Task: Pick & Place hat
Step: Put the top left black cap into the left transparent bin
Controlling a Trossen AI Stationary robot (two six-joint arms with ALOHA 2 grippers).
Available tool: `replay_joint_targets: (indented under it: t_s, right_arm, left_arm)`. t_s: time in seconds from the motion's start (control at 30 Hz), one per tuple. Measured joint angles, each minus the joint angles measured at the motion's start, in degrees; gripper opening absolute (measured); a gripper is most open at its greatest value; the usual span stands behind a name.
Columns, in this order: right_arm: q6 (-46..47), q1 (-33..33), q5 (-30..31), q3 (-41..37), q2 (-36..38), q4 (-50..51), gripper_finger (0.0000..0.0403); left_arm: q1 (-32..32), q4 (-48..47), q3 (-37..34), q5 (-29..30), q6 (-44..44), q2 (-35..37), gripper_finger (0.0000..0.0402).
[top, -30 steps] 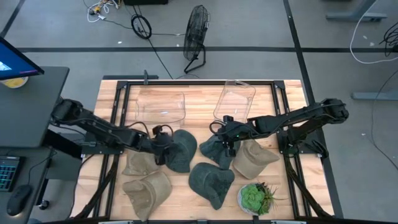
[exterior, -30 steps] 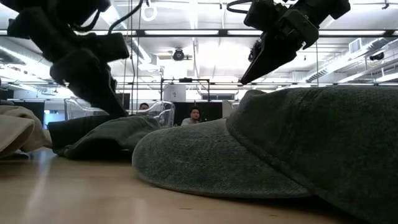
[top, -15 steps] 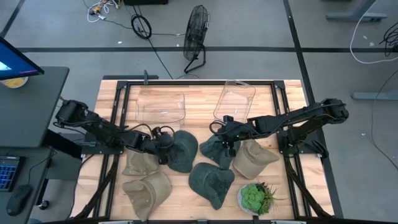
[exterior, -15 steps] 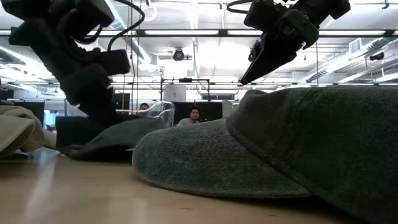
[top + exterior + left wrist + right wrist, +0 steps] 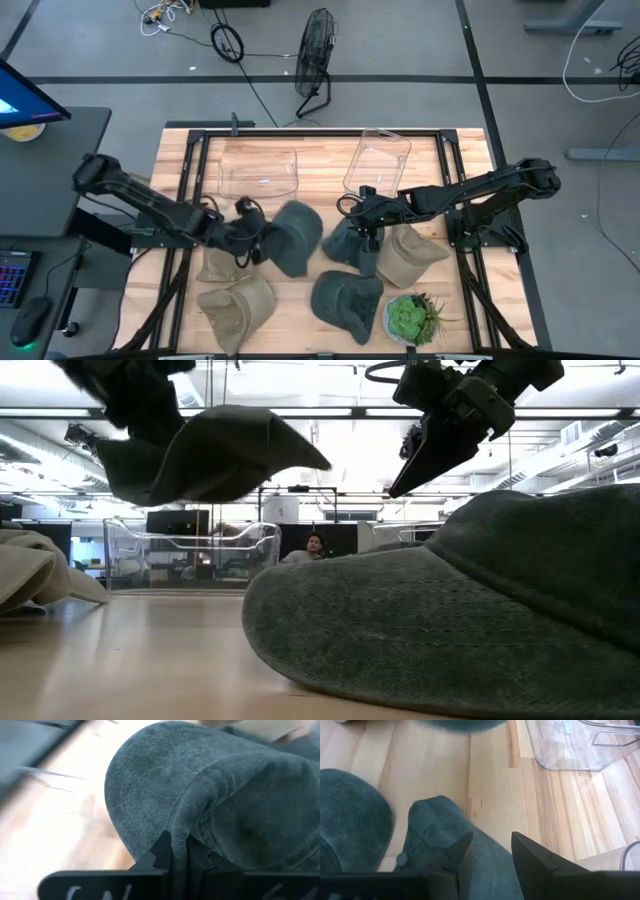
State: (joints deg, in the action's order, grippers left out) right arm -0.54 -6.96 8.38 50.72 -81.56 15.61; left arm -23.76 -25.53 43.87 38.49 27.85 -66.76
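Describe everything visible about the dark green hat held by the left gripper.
The dark green hat looks like soft, washed fabric with a rounded crown and a brim. The left gripper is shut on a fold of it. In the low view it hangs clear above the wooden table, touching nothing else, near the clear bin.

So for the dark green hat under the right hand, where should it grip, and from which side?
Judging by the right wrist view, the dark green hat lies slumped on the table beneath the open right hand. Probably best to come straight down and pinch a raised fold of soft fabric, as the left hand does with its lifted hat.
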Motion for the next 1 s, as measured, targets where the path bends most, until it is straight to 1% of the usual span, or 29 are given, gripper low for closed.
replay_joint_targets:
  t_s: [0.1, 0.2, 0.27, 0.37, 0.5, 0.6, 0.73, 0.8, 0.83, 0.93, 0.97, 1.0]
  right_arm:
    - [-0.3, 0.0, 0.0, 0.0, 0.0, 0.0, 0.0137]
    - [-0.3, 0.0, 0.0, 0.0, 0.0, 0.0, 0.0137]
    - [-0.3, 0.0, 0.0, 0.0, 0.0, -0.1, 0.0137]
    - [-0.3, 0.0, 0.0, 0.0, 0.0, -0.1, 0.0137]
    - [-0.3, 0.0, 0.0, 0.0, 0.0, -0.1, 0.0137]
    - [-0.3, 0.0, 0.0, 0.0, 0.0, -0.1, 0.0137]
    - [-0.3, 0.0, 0.0, 0.0, 0.0, -0.1, 0.0137]
    - [-0.3, 0.0, 0.0, 0.0, 0.0, -0.1, 0.0137]
    - [-0.1, 0.0, 0.0, 0.0, 0.0, -0.1, 0.0137]
    - [-0.1, 0.0, 0.0, 0.0, 0.0, -0.1, 0.0137]
    - [-0.1, 0.0, 0.0, 0.0, 0.0, -0.2, 0.0137]
    - [-0.1, 0.0, 0.0, 0.0, 0.0, -0.2, 0.0137]
  left_arm:
    - [1.7, -11.7, 4.8, 5.0, -3.6, 0.9, 0.0024]
    - [5.4, -19.1, 9.8, 10.0, -8.6, 0.9, 0.0021]
    - [8.8, -22.4, 12.5, 11.0, -14.5, 0.9, 0.0021]
    - [14.6, -24.0, 14.4, 11.1, -29.3, 0.9, 0.0021]
    - [22.7, -23.8, 14.8, 11.1, -48.9, 0.9, 0.0022]
    - [28.3, -23.1, 14.8, 11.1, -57.3, 0.8, 0.0022]
    - [34.1, -19.8, 14.8, 11.1, -64.4, 0.8, 0.0022]
    - [36.0, -18.1, 14.8, 10.6, -68.0, 0.8, 0.0022]
    - [36.8, -17.5, 14.9, 9.3, -69.7, 0.8, 0.0021]
    - [38.4, -17.4, 13.9, 0.9, -77.3, 0.2, 0.0015]
    - [38.6, -17.5, 12.8, -0.8, -80.3, 0.1, 0.0014]
    - [38.7, -17.7, 11.6, -1.3, -83.2, 0.0, 0.0014]
